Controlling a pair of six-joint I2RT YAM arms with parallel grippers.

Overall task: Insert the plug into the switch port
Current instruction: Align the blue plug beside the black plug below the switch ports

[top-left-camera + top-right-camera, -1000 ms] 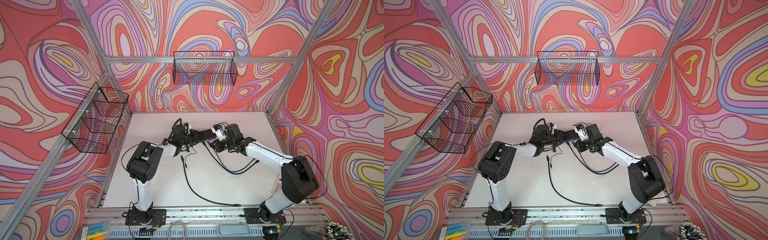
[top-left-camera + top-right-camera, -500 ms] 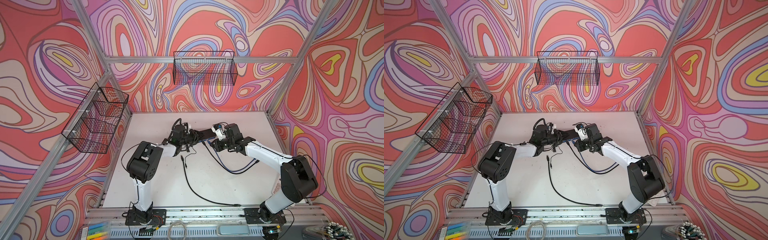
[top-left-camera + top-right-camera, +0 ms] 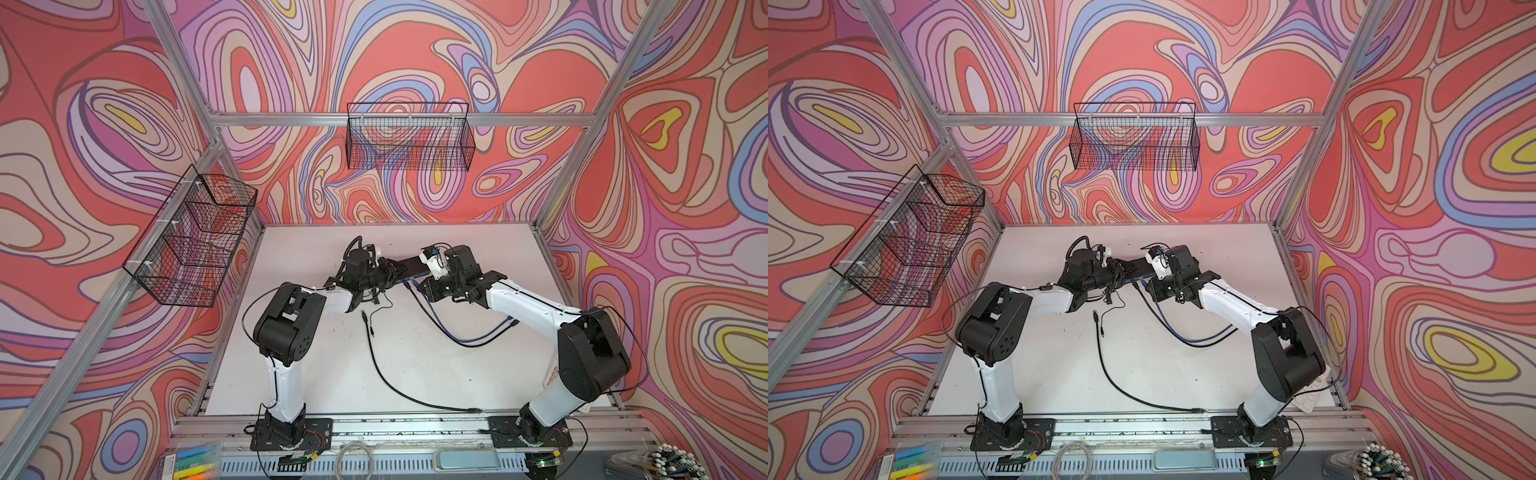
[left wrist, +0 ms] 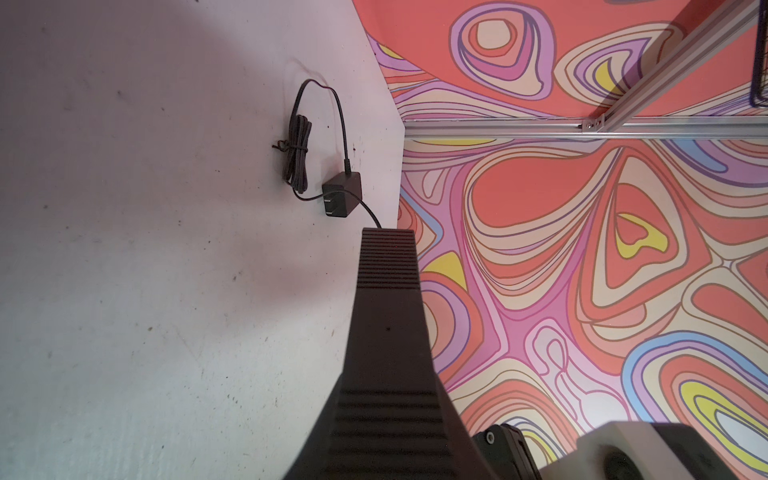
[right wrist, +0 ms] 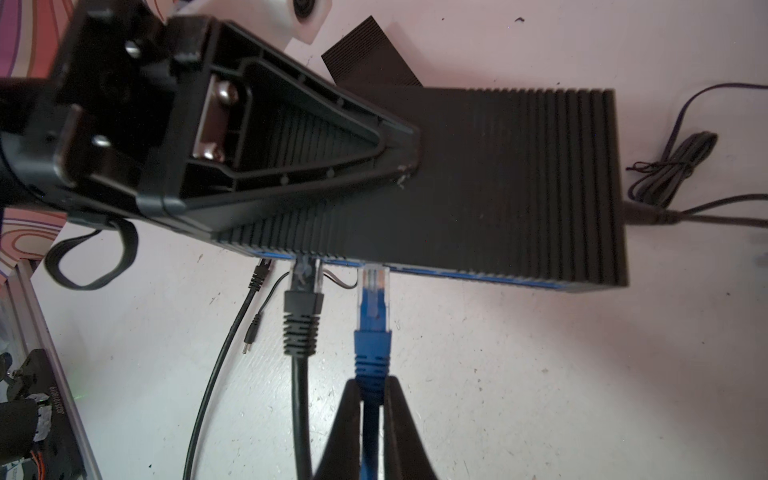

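The switch is a black ribbed box with a blue port face, seen in both top views between the two arms. My left gripper is shut on one end of it, one finger lying flat on its top. The blue plug points at the port face, its clear tip touching the port edge. How deep it sits I cannot tell. My right gripper is shut on the tail of the plug's boot. A black plug sits in the neighbouring port.
A power adapter with a bundled cord lies near the table's far edge, and its lead runs to the switch. A long black cable and the blue cable's loop lie mid-table. A small barrel plug lies loose. Wire baskets hang on the walls.
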